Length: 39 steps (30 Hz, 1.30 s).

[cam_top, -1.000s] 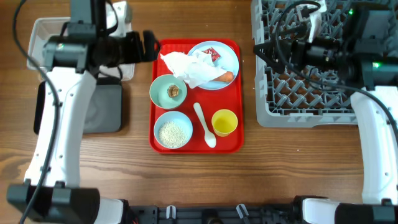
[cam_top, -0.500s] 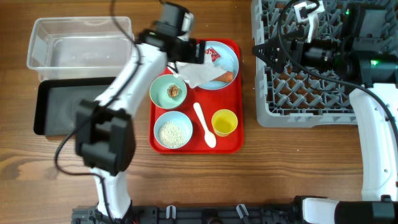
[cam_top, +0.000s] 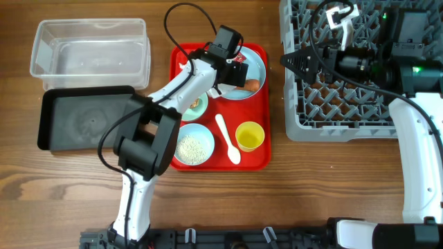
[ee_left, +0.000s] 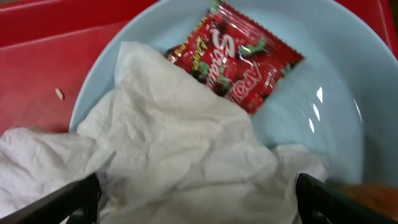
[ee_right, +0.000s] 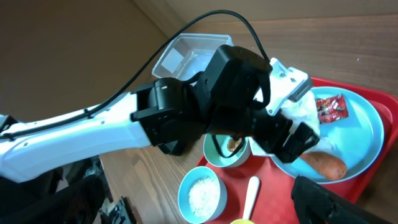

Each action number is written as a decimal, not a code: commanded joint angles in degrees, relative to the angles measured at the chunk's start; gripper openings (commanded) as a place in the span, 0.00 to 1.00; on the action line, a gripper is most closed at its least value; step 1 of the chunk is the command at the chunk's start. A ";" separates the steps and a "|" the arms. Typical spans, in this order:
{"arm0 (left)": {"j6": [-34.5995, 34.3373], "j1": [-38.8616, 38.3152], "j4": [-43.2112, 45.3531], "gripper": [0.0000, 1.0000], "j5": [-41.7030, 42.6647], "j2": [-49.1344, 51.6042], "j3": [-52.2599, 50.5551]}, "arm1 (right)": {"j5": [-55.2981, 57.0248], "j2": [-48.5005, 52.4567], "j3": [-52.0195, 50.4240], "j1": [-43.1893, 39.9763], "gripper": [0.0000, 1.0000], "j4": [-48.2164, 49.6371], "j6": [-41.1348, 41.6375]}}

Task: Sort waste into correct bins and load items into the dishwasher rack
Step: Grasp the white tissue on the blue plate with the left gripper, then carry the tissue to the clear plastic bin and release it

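My left gripper (cam_top: 232,66) is open and low over the round light-blue plate (cam_top: 255,68) on the red tray. In the left wrist view its fingers (ee_left: 68,199) straddle the crumpled white napkin (ee_left: 180,143), close to it, not closed. The red snack wrapper (ee_left: 242,59) lies on the plate (ee_left: 329,56) just beyond. The carrot piece (cam_top: 253,84) lies at the plate's near edge. The pale-green bowl (ee_right: 227,152) holds a brown scrap. The light-blue bowl (cam_top: 192,144) holds rice. The white spoon (cam_top: 227,138) and yellow cup (cam_top: 250,135) lie beside it. My right gripper (cam_top: 291,59) is open and empty above the rack's left edge.
The grey dishwasher rack (cam_top: 346,83) fills the right back. The clear tub (cam_top: 90,45) stands at the back left, the black tray (cam_top: 86,117) in front of it. My left arm crosses over the green bowl and the red tray (cam_top: 259,162). A rice grain (ee_left: 60,93) lies on the red tray.
My left arm has swung from above the clear tub rightward to the plate, and its open gripper now sits over the napkin. The right arm has barely moved.
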 commanded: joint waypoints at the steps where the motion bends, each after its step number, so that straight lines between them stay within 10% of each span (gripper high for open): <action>1: -1.55 0.33 1.99 1.00 -1.11 0.87 0.48 | 0.46 0.20 1.01 0.02 1.00 -0.42 -0.20; 6: -1.51 0.33 4.98 0.79 -0.85 2.40 0.48 | 0.44 0.20 1.01 0.02 1.00 -0.72 -0.20; 12: -1.51 0.33 5.88 0.04 -0.87 2.97 0.48 | 0.44 0.20 1.01 0.02 1.00 -1.38 -0.13; 39: -1.33 17.57 -9.55 0.04 -0.48 -29.29 1.22 | 0.44 0.20 1.01 0.02 1.00 -1.73 0.13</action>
